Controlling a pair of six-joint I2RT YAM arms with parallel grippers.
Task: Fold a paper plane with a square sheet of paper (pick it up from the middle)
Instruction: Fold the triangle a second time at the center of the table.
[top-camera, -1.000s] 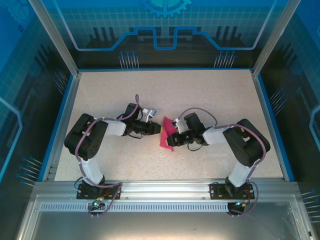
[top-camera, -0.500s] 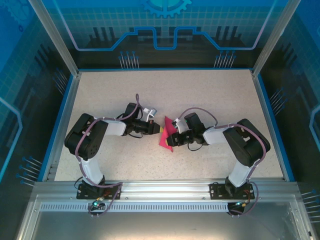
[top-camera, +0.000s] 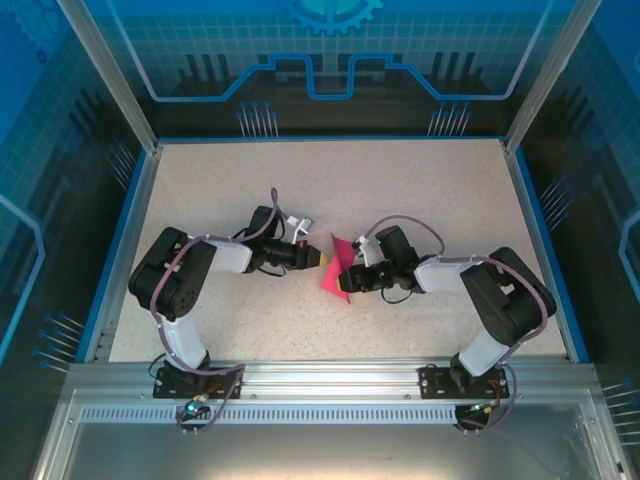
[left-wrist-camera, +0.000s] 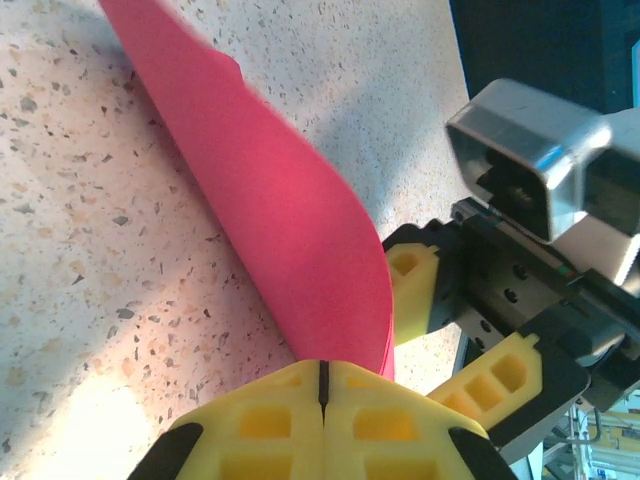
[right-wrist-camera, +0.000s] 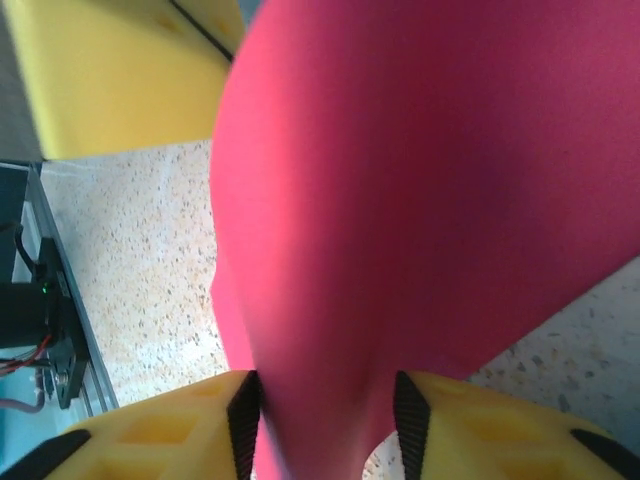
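- now one folded square sheet of paper (top-camera: 336, 266) runs lengthwise from far to near, bowed.
- left gripper (left-wrist-camera: 323, 385) pinches its edge.
- right gripper (right-wrist-camera: 325, 400) is part open around it.

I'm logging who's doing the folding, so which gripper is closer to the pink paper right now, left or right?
Neither is clearly nearer: both touch it. The left gripper is shut on the pink paper at its left edge, and the right gripper is part open around it on the opposite side.

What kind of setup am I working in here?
Probably a lab robot cell: a speckled tabletop fenced by an aluminium frame with blue printed panels, both arms bolted to a rail, holding pink paper.
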